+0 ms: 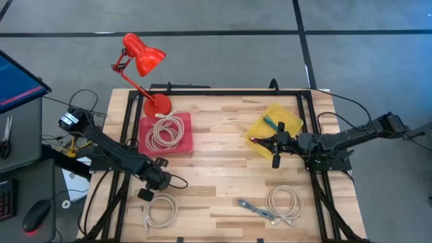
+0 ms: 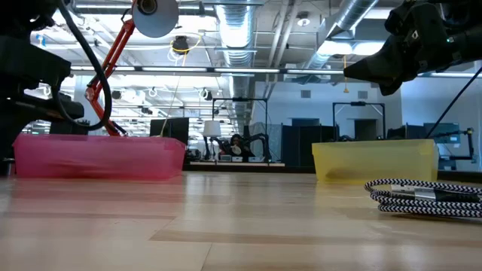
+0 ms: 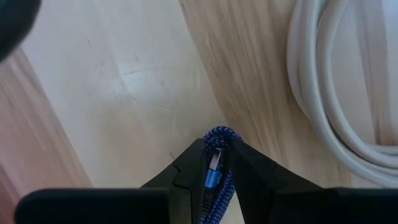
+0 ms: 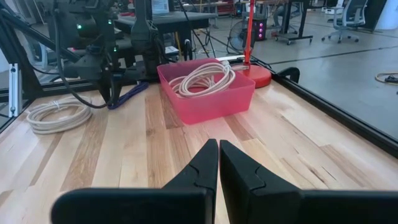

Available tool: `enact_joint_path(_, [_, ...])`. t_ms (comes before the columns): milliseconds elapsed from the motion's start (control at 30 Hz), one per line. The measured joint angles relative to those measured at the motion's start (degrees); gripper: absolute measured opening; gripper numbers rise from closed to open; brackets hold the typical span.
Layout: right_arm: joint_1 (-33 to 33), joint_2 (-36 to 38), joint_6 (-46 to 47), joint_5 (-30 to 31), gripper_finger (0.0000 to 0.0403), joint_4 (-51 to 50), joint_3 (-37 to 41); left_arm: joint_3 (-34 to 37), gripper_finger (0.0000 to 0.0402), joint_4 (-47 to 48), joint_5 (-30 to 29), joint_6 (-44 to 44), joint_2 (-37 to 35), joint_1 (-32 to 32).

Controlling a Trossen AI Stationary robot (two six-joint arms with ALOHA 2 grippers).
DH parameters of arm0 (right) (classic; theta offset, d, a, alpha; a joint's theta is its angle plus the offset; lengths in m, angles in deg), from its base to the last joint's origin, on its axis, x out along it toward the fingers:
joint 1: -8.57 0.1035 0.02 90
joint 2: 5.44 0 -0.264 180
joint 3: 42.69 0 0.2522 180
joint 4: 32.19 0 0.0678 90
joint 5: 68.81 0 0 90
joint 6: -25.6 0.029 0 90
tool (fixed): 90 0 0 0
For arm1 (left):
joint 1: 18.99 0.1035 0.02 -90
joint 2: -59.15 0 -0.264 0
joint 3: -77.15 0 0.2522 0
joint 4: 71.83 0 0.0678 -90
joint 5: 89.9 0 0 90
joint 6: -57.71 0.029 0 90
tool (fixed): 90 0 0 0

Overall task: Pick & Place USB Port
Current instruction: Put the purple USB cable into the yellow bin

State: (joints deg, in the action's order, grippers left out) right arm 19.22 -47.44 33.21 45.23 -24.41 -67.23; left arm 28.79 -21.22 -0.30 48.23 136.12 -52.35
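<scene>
The left gripper hangs low over the table, jaws pinching a blue cable that loops out just past their tips, beside a white cable coil. The right gripper, jaws pressed together, holds nothing above the yellow bin.

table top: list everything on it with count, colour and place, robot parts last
pink bin: 1, left back, holds a white cable coil
yellow bin: 1, right back
red desk lamp: 1, back left edge
white cable coils on the wood: 2, front left and front right
braided cable: 1, dark, front centre
blue braided cable: 1, in left gripper
right gripper: shut, above the yellow bin
</scene>
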Motion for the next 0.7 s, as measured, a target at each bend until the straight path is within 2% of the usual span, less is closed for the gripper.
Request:
enact_joint_path(167, [0.0,0.0,0.0,0.0,0.0008,-0.1,0.0,0.0,0.0075,-0.1,-0.2,0.0,0.7,0.0])
enact_joint_path(433, [0.0,0.0,1.3,0.0,0.0008,-0.1,0.0,0.1,0.0075,0.1,-4.2,-1.2,0.8,1.0])
enact_joint_path(700, [0.2,0.0,3.0,0.0,0.0008,-0.7,0.0,0.1,0.0078,0.2,-4.3,-1.2,0.8,1.6])
